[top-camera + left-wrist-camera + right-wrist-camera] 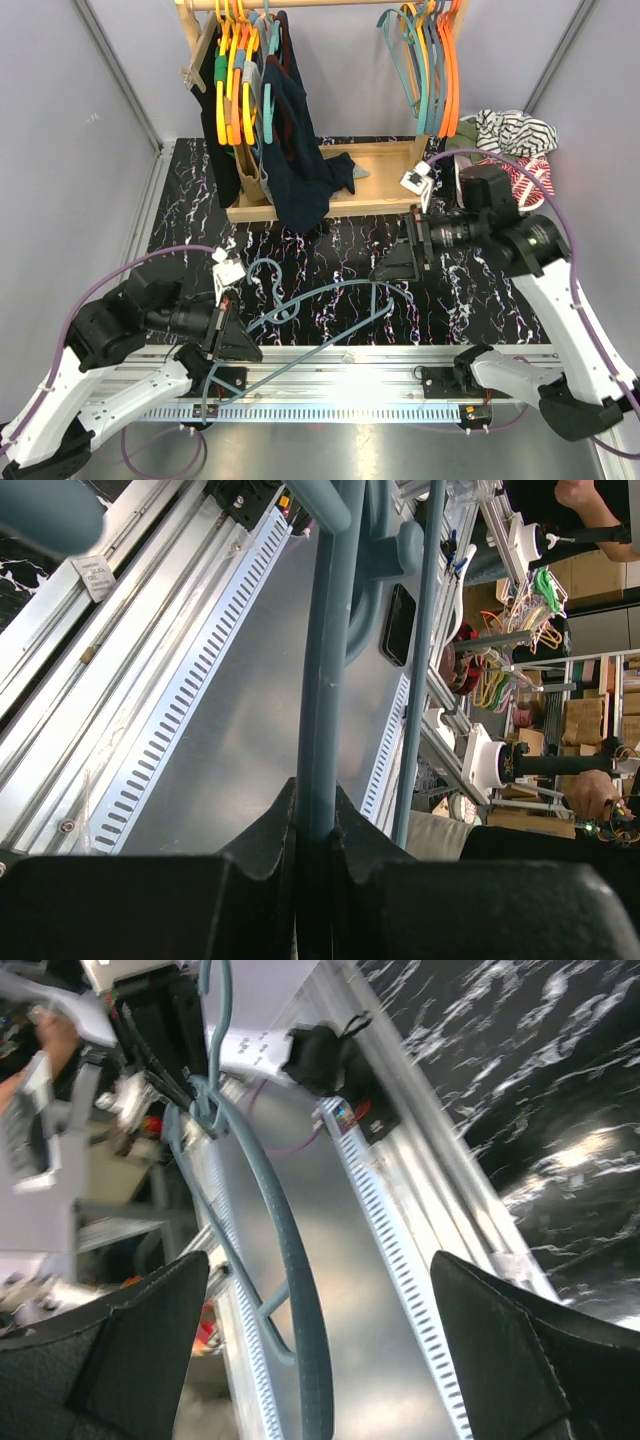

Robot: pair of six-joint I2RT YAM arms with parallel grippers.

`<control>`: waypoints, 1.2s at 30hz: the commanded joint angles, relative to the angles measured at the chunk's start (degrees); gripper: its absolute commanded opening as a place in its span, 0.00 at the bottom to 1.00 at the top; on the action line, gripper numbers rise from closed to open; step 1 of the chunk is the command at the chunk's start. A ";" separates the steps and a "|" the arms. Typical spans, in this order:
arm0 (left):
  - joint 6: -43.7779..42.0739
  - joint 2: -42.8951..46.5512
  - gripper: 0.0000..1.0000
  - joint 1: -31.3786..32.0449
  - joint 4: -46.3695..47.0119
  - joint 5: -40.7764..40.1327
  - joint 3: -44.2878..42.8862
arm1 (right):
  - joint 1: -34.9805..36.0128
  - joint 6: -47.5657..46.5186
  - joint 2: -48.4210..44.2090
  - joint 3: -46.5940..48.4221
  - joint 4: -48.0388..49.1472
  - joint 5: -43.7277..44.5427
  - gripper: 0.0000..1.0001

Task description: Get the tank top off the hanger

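While the left gripper [232, 345] is clamped on one end of the blue-grey hanger [335, 288], with its jaws closed tight on the bar in the left wrist view [315, 820], the right gripper [397, 265] stands wide apart and holds nothing.

Hanger: bare, no cloth on it. It is held well above the table [480, 290], long axis running from the left grip at the near left toward the far right. Its free end is just beside the open right gripper. The right wrist view shows the bar [290, 1290] passing between the spread fingers, not touched.

Tank top: not on this hanger. Candidates are a dark garment [300, 170] on the rack [370, 160] and striped cloth [515, 132] at the far right. Cannot tell which.

Judgement: removal looks done. The right arm is nearer the free end.
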State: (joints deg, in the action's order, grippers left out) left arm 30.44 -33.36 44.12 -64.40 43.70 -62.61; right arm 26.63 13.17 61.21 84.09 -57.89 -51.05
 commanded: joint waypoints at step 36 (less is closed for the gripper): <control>10.16 6.81 0.99 -0.09 -5.92 -54.34 -3.76 | 5.27 -1.39 1.72 17.39 -12.09 43.85 0.00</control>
State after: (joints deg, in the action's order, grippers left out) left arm 35.70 -28.29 44.12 -71.35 -2.90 -68.55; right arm 31.53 13.50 62.85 93.65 -71.59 -30.39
